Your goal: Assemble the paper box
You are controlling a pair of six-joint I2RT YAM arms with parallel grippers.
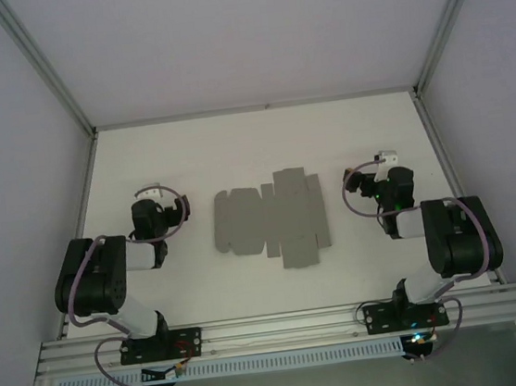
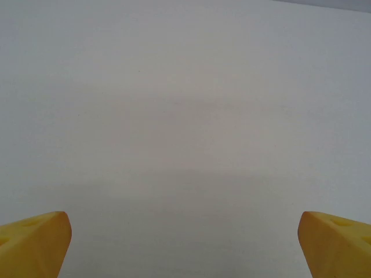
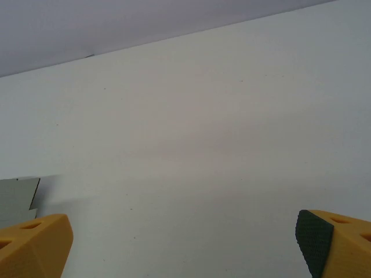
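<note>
While my arms sit folded near the table's (image 1: 188,154) front edge, the box (image 1: 270,219) lies mid-table as a flat, unfolded grey sheet, at three o'clock from my left gripper (image 2: 184,243) and nine o'clock from my right gripper (image 3: 184,243). Both grippers are spread wide, holding nothing. One sheet corner shows just above my right gripper's left finger (image 3: 32,243).

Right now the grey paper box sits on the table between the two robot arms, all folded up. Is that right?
Not folded up. The paper box does sit on the table between the left arm and the right arm, but the top view shows it lying flat, flaps spread out.
</note>
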